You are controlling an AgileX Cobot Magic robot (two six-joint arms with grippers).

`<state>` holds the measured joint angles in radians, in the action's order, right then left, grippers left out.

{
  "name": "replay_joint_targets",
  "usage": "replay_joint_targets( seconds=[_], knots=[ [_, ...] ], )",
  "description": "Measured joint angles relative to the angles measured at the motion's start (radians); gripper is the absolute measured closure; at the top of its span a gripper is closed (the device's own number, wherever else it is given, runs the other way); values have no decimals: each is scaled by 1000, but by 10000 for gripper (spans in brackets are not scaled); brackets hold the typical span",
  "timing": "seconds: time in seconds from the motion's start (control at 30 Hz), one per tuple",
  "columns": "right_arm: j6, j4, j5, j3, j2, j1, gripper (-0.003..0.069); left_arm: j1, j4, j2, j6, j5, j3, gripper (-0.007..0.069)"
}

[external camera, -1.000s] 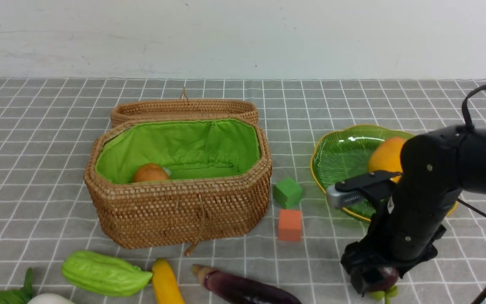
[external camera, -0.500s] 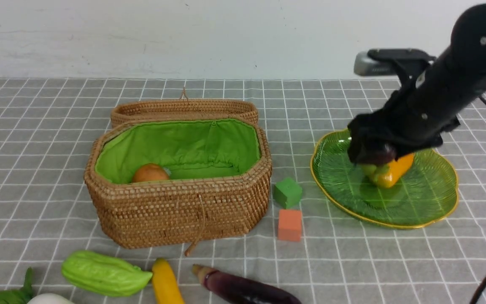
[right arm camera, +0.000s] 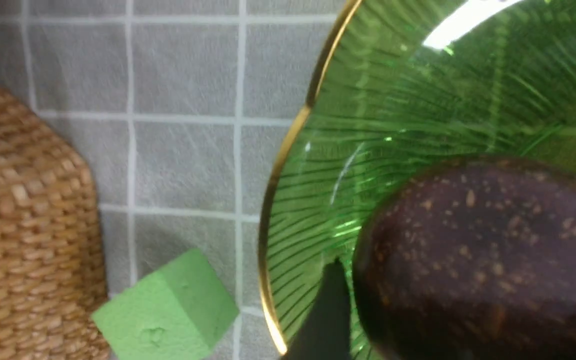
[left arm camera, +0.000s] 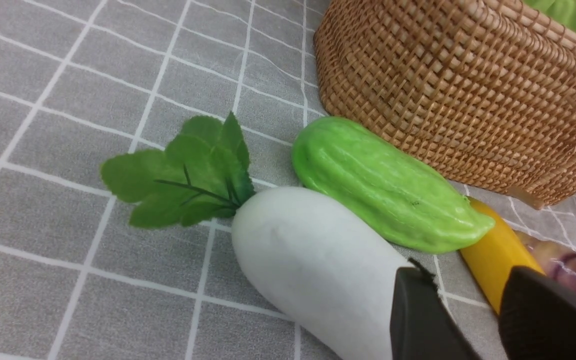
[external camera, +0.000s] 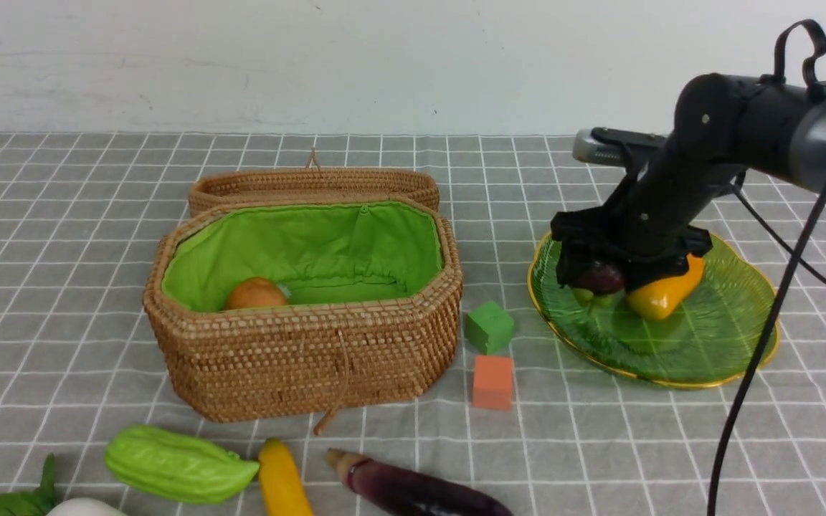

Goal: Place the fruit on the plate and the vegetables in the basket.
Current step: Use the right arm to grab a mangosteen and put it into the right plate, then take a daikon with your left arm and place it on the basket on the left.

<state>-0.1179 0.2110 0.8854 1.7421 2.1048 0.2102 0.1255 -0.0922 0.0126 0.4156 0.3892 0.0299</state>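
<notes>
Front view shows the basket (external camera: pixel 298 358) on the tabletop (external camera: pixel 62 251), the plate (external camera: pixel 714 337) to its right, the right pincer (external camera: pixel 594 271) low over that plate beside the mango (external camera: pixel 664 297) with the mangosteen (external camera: pixel 603 278) between its jaws, clamped or loosed I cannot tell; the left wrist view shows the left pincer (left arm camera: pixel 470 300) parted, empty, near the radish (left arm camera: pixel 313 260).

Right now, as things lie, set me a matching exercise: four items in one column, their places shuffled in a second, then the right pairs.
Items
1. mango
2. round brown vegetable
3. gourd
4. orange cube

Places
A. on the cloth, on the near side of the green cube
B. inside the basket
C. on the plate
D. on the cloth in front of the basket, beside the radish

Pairs: 1-C, 2-B, 3-D, 4-A
</notes>
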Motion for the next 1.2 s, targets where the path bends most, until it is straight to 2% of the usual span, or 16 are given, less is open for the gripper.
replay_joint_targets(
  seconds=[0.2,0.37,0.4,0.43,0.57,0.7,0.77,0.83,0.97,1.2],
  knots=[
    [-18,-34,59,0,-18,0,-2,0,0,0,0,0,0,386],
    [-112,-108,151,0,-112,0,85,0,0,0,0,0,0,386],
    [-127,-132,188,0,-165,0,134,0,0,0,0,0,0,386],
    [-128,-135,192,0,-179,0,148,0,0,0,0,0,0,386],
    [-129,-153,272,0,-359,7,350,0,0,0,0,0,0,386],
    [-132,-177,330,-11,-534,31,588,0,0,0,0,0,0,386],
    [-137,-196,345,-48,-628,42,661,0,0,0,0,0,0,386],
    [-139,-211,348,-85,-685,50,674,0,0,0,0,0,0,386],
    [-143,-237,280,-302,-896,63,677,0,0,0,0,0,0,386],
    [-143,-315,-96,-829,-1229,66,676,0,0,0,0,0,0,386]
  ],
)
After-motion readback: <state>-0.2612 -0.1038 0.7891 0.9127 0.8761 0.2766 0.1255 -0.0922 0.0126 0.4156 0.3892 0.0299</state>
